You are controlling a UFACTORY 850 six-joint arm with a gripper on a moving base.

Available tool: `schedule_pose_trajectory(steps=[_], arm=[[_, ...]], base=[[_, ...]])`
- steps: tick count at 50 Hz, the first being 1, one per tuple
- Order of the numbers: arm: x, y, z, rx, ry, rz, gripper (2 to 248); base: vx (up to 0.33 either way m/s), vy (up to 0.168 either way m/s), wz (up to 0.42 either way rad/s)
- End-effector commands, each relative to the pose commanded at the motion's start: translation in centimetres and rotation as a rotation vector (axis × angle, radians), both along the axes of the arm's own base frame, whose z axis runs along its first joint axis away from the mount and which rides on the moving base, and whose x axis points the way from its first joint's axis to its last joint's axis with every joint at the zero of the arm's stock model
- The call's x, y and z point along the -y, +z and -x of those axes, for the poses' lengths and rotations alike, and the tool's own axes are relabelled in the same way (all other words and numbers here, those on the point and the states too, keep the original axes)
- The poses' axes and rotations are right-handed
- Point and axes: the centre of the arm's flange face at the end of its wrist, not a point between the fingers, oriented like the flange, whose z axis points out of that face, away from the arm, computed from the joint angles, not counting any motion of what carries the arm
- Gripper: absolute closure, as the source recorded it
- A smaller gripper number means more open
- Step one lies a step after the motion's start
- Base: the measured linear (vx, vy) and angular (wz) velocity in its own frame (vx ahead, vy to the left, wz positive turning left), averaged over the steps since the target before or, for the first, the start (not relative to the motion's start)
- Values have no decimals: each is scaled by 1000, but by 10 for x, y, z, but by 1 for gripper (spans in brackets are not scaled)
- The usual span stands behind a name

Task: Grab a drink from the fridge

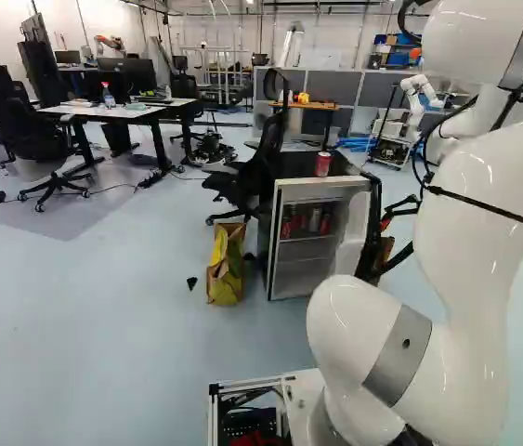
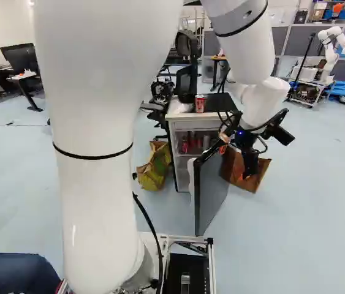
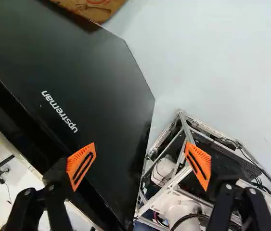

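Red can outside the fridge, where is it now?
The can stands on top of the fridge, right of the black chair in the left base view.

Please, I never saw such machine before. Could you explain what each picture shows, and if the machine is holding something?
The machine is one white arm on a moving base. Two pictures come from cameras on that base, behind the arm, one at each side. The third comes from its wrist, looking along the gripper. Ahead stands a small fridge, its door open, with cans inside and a red can on top. The gripper is near the door; its two orange-padded fingers stand apart and hold nothing.
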Motion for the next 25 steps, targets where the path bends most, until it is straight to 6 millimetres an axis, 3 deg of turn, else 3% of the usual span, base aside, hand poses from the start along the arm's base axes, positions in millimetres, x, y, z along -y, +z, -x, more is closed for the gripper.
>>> schedule_pose_trajectory(steps=[25], arm=[[-39, -1, -6, -13, 61, -14, 3]], base=[[0, 0, 0]])
